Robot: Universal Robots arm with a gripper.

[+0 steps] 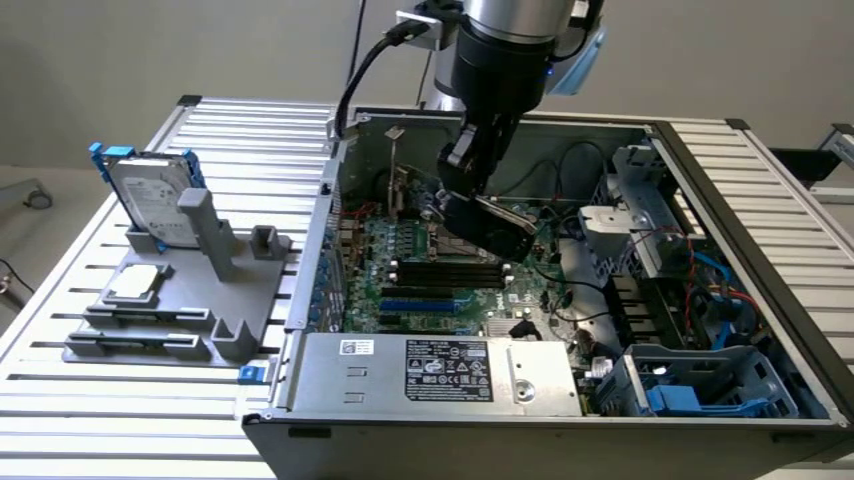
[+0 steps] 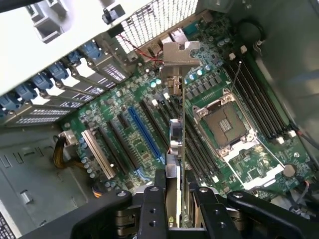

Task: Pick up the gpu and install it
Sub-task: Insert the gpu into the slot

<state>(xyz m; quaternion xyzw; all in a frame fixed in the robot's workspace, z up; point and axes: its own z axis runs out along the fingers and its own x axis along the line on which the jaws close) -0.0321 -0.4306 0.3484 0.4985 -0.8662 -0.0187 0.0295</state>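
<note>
Currently the gpu (image 1: 491, 228) (image 2: 175, 139) sits clamped between the gripper's (image 1: 461, 205) (image 2: 174, 206) fingers (image 2: 150, 209), inside the open computer case (image 1: 300, 330). It is tilted over the green motherboard (image 1: 414, 270) (image 2: 234, 74). From the wrist it appears edge-on, its silver end bracket (image 2: 179, 52) toward the case's rear slots. It hangs between a blue expansion slot (image 2: 144, 134) and the CPU socket (image 2: 227, 124); whether it touches the board cannot be told. Outside the case, a hard drive (image 1: 147, 190) stands in a grey holder (image 1: 200, 300) on the slatted table (image 1: 80, 420).

Gripped edge-on by the hand (image 2: 174, 199), the gpu (image 2: 174, 142) hangs over the motherboard (image 2: 224, 124), silver bracket (image 2: 175, 54) outermost.
</note>
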